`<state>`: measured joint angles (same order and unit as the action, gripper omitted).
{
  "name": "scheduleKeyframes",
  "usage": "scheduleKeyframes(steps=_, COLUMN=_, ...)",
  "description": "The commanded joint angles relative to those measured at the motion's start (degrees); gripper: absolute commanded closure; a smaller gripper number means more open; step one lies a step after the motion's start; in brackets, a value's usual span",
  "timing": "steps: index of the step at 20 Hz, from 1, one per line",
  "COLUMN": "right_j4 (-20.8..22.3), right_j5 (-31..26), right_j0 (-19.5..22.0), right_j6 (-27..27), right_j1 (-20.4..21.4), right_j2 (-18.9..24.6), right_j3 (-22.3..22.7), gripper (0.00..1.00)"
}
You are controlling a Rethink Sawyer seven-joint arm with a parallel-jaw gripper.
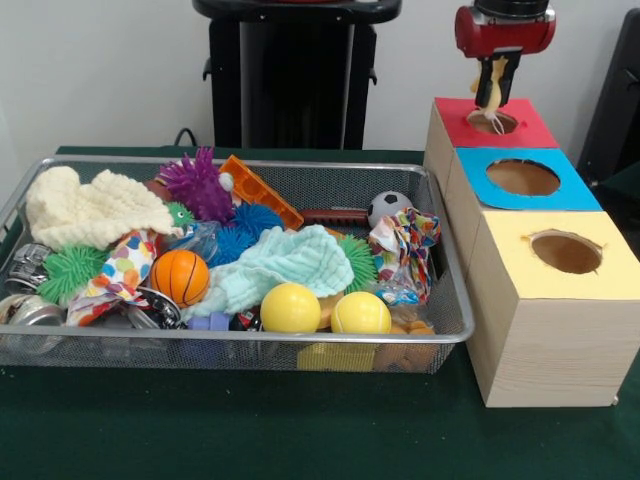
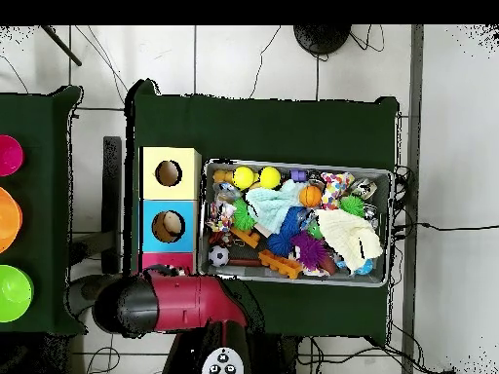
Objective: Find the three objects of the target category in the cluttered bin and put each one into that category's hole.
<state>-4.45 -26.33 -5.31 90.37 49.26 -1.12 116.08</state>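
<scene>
From the front, the gripper (image 1: 492,92) is hanging over the red box's hole (image 1: 492,122), its jaws pinching a pale yellowish object (image 1: 491,97). From overhead, the red arm (image 2: 185,300) is covering the red box (image 2: 166,261) beside the wire bin (image 2: 386,175)

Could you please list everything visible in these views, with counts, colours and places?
Wire bin: one, silver, on the green table.
Yellow balls: two, at the bin's front edge in the front view.
Basketball: one, orange, beside the polka-dot cloth.
Soccer ball: one, black and white, back right corner.
Spiky balls: purple, blue, green, several, mid-bin.
Knit cloth: one, cream, back left.
Mint cloth: one, centre.
Orange block: one, back.
Wooden boxes: three, tops red, blue, yellow, each with a hole, right of the bin.
Gripper: holding a pale object over the red box's hole.
</scene>
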Motion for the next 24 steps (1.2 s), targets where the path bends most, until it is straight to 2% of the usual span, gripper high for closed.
scheduleKeyframes(steps=1, right_j4=-1.2, right_j5=3.2, right_j0=-0.8, right_j6=10.8, right_j1=-1.1, right_j2=2.7, right_j3=-2.3, gripper=1.0)
scheduleKeyframes(steps=3, right_j4=-0.9, right_j5=3.4, right_j0=-1.4, right_j6=11.1, right_j1=-1.2, right_j2=2.4, right_j3=-2.4, gripper=1.0)
scheduleKeyframes(steps=4, right_j4=-1.2, right_j5=3.1, right_j0=-1.7, right_j6=11.3, right_j1=-1.2, right_j2=2.2, right_j3=-2.3, gripper=0.0)
scheduleKeyframes(steps=8, right_j4=-1.2, right_j5=2.9, right_j0=-2.9, right_j6=12.4, right_j1=-0.8, right_j2=1.0, right_j3=-2.7, gripper=0.0)
scheduleKeyframes(steps=21, right_j4=-1.7, right_j5=1.5, right_j0=-1.9, right_j6=10.8, right_j1=0.5, right_j2=1.5, right_j3=-2.6, gripper=0.0)
scheduleKeyframes(steps=24, right_j4=-1.5, right_j5=0.9, right_j0=-0.6, right_j6=9.4, right_j1=1.4, right_j2=2.0, right_j3=-2.2, gripper=0.0)
